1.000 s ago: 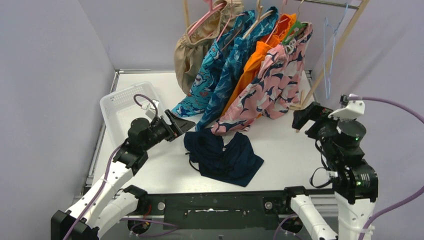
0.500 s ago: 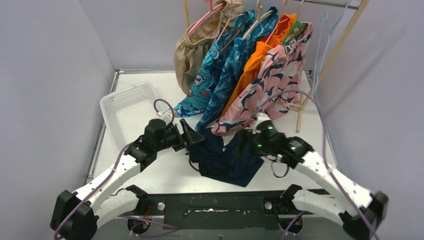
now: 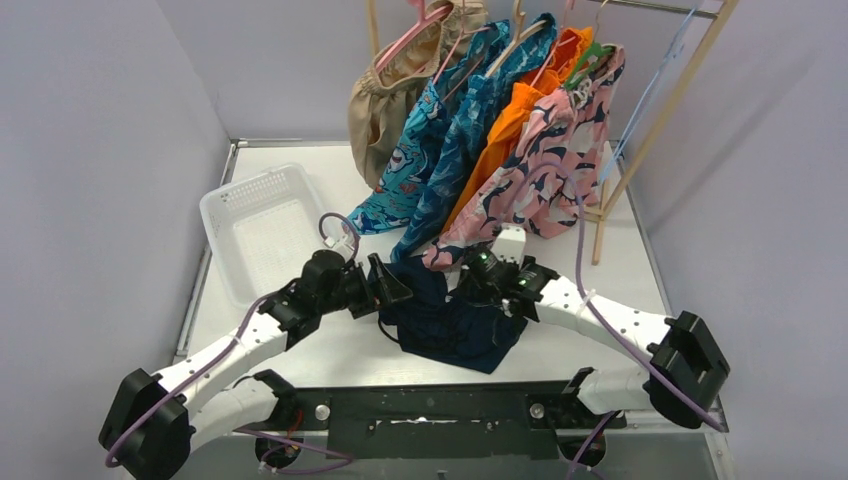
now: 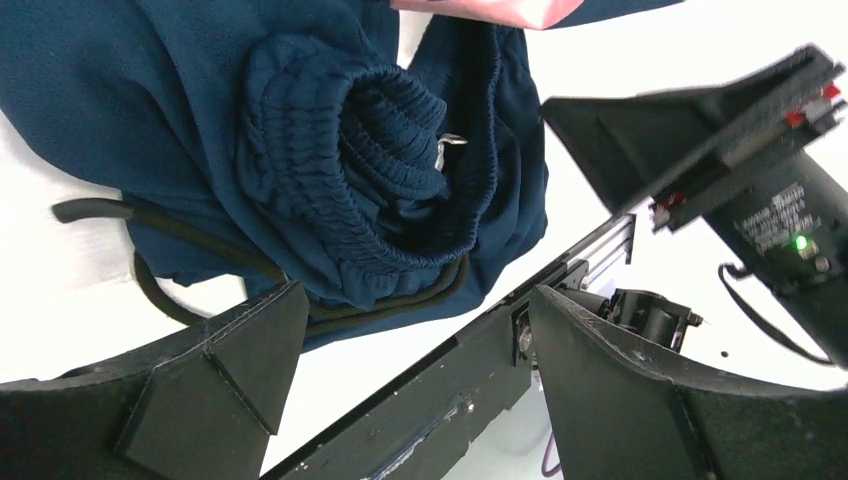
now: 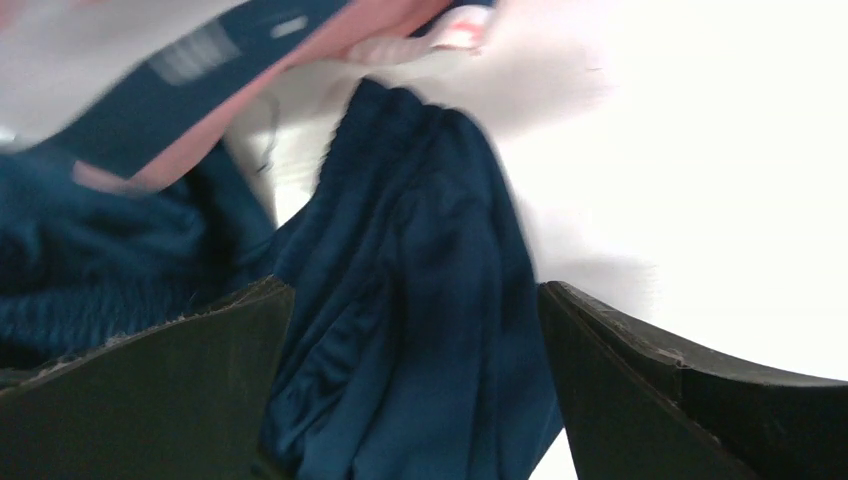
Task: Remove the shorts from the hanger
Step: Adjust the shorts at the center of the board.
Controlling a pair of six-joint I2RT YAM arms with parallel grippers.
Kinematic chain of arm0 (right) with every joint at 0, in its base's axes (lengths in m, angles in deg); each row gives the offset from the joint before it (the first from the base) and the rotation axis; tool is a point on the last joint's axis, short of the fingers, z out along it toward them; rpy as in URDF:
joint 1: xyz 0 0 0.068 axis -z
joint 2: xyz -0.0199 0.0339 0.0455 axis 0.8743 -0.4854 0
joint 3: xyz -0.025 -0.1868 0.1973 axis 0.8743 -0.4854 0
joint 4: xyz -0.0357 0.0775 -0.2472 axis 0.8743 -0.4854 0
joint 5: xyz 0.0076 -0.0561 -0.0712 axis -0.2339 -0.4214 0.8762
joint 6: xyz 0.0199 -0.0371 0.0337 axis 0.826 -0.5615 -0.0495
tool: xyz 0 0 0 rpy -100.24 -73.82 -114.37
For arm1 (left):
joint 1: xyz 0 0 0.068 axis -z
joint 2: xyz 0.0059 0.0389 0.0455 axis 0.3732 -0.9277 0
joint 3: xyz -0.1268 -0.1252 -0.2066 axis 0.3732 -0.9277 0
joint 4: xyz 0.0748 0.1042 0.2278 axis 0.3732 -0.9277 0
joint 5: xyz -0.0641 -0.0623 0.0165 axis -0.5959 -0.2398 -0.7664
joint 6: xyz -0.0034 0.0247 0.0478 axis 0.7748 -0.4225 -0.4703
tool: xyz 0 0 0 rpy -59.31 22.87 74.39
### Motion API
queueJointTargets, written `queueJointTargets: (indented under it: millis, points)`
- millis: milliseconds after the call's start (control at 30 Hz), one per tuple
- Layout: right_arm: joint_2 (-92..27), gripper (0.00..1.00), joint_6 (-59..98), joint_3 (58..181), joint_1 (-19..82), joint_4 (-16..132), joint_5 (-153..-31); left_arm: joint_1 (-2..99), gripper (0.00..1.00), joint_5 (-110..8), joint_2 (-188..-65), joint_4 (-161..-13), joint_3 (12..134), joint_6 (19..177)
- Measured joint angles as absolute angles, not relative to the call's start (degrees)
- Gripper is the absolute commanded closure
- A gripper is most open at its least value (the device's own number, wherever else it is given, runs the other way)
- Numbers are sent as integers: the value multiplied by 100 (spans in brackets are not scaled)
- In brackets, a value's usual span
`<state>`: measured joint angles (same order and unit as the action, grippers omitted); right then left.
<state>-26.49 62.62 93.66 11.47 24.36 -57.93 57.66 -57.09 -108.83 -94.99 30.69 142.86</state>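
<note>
Top external: high behind the arm bases, looking down over the tabletop. Left and right wrist: close, low views from opposite sides. All three share the navy shorts.

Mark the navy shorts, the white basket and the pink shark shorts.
navy shorts [image 3: 447, 335]: top view, middle of the crumpled fabric.
white basket [image 3: 262, 232]: top view, its bare floor.
pink shark shorts [image 3: 555, 165]: top view, hanging front panel.

Bright, even light from overhead on the white table, soft shadow beneath the hanging shorts. Left wrist view is crisp, the table glaring to pure white. Right wrist view is smeared with blur, navy shorts soft-edged, table washed out.
</note>
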Motion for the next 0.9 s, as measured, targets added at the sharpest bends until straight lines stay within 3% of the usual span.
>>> queueJointTargets:
  millis: [133, 233, 400, 467, 700, 900]
  points:
    - [-2271, 7, 6620, 8667, 1831, 2985, -6062, 5924, 18, -5700, -11021, -9360, 3030, 14391]
    - [-2048, 18, 6900, 8144, 2220, 3457, -6414, 6140, 18, -5645, -11202, -9218, 3030, 14478]
    - [-2118, 55, 7138, 7641, 2423, 4252, -7085, 6516, 18, -5470, -11690, -9006, 3051, 14729]
    - [-2217, 63, 7156, 7539, 2401, 4545, -7330, 6588, 18, -5387, -11893, -8907, 3076, 14863]
    - [-2153, 79, 6710, 6935, 1827, 5535, -7756, 6684, 18, -5099, -12802, -8907, 3661, 15361]
    - [-2192, 84, 6046, 6623, 1398, 6495, -8243, 6693, 18, -4876, -13742, -9309, 4595, 15431]
